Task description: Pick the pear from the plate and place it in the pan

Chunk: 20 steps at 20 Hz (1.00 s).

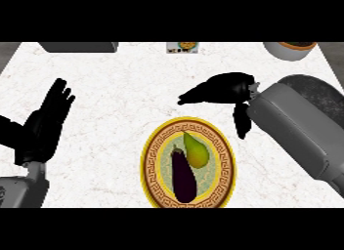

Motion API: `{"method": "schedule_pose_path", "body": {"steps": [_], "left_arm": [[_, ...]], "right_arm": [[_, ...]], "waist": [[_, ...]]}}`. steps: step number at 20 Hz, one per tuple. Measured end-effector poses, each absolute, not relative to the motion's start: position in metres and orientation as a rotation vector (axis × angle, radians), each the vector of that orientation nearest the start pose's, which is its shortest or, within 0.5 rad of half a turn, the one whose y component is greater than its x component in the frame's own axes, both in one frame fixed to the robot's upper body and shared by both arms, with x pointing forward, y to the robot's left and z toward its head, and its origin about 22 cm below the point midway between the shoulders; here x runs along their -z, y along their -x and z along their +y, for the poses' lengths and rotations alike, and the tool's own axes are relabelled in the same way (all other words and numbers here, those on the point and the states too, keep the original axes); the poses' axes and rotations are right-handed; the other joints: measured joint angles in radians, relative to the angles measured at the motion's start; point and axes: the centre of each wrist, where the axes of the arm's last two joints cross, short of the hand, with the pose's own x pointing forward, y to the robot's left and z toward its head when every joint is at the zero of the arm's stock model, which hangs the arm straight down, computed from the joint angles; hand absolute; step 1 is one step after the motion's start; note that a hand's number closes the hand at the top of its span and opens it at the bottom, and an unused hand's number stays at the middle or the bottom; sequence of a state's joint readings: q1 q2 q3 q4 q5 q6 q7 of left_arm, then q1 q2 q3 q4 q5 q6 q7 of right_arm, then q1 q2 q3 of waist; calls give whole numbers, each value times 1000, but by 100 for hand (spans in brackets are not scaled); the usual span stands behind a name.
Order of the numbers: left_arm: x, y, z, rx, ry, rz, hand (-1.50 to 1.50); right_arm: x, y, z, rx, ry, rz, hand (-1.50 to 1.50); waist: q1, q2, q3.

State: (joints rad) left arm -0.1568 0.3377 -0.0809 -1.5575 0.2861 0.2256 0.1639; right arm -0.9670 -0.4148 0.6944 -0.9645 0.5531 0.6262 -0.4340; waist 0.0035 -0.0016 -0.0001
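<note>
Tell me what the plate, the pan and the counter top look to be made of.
Plate: likely glazed ceramic, with a yellow rim and a printed key-pattern band.
Pan: probably coated metal or cast iron, dark and speckled, matte.
Counter top: looks like white marble or a stone laminate, with faint veins.

Plate (152, 161) near centre of counter (110, 88); pear (196, 151) and eggplant (182, 177) lie on it, pear right and farther, the two touching. Pan (323, 95) far right, partly behind right forearm (305, 134). Right hand (222, 89) beyond plate. Left hand (41, 124) at left.
</note>
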Motion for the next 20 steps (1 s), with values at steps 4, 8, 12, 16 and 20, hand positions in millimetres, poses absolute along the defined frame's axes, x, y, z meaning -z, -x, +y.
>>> {"method": "schedule_pose_path", "body": {"steps": [4,8,12,16,20], "left_arm": [[-57,-278,277,-43,-104,-1518,0],[-53,-278,276,-44,-104,-1520,0],[-54,-275,273,-38,-105,-1520,0],[-58,-277,274,-37,-103,-1523,0],[-53,-276,269,-43,-101,-1519,0]], "right_arm": [[-126,-393,-142,-2126,35,-1285,-150],[-126,-379,-127,-2117,30,-1306,-150],[-128,-374,-114,-2124,25,-1291,-150],[-118,-361,-100,-2140,55,-1248,-150],[-107,-359,-90,-2139,103,-1220,-150]], "waist": [[-2,0,0],[-4,0,0],[-1,0,0],[-2,0,0],[1,1,0]]}}
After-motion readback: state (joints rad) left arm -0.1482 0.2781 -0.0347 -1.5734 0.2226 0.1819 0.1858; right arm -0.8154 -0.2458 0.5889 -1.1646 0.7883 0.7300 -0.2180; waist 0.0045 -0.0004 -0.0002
